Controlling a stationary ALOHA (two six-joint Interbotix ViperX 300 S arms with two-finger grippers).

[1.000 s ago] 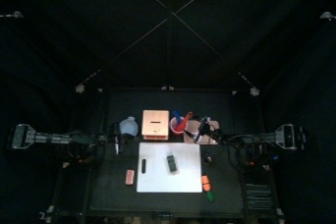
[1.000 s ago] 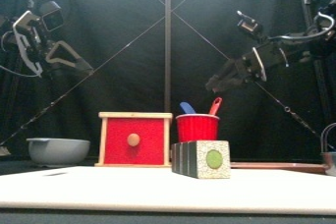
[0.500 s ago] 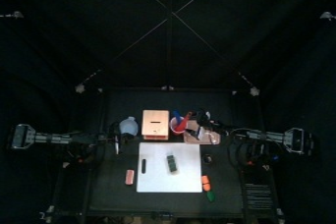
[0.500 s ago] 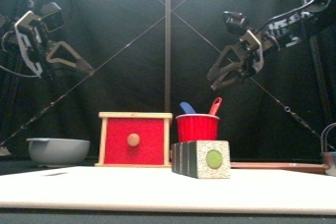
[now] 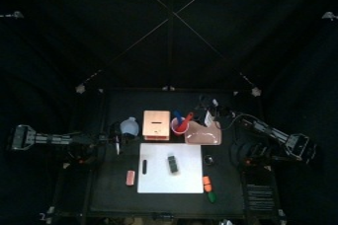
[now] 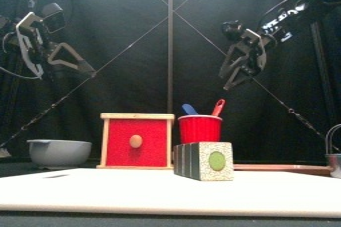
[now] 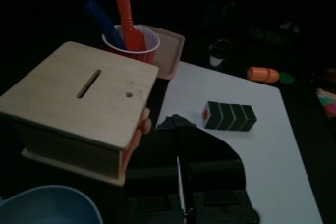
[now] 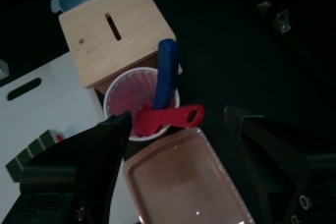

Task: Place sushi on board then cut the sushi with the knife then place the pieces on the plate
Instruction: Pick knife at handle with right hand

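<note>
The dark green sushi roll (image 5: 176, 163) (image 6: 205, 160) (image 7: 233, 116) lies on the white cutting board (image 5: 189, 175) (image 6: 170, 193). Behind the board stands a red cup (image 5: 181, 124) (image 6: 201, 128) (image 8: 132, 95) holding a blue knife (image 8: 165, 69) and a red knife (image 8: 167, 120). The pink tray (image 5: 207, 137) (image 8: 178, 181) sits beside the cup. My right gripper (image 5: 211, 118) (image 6: 246, 60) (image 8: 178, 118) hangs open high above the cup, the red knife's handle showing between its jaws. At the left, my left gripper (image 5: 117, 142) (image 6: 54, 52) (image 7: 175, 130) rests raised, jaws together and holding nothing.
A wooden box (image 5: 157, 123) (image 6: 138, 141) with a red drawer front stands left of the cup, and a blue-grey bowl (image 5: 129, 126) (image 6: 59, 151) left of that. Small toy foods lie beside the board's left (image 5: 130, 178) and right (image 5: 208, 183) edges.
My right arm has swung from over the pink tray toward the back and now hangs over the red cup, higher than before. The left arm and the sushi have not moved.
</note>
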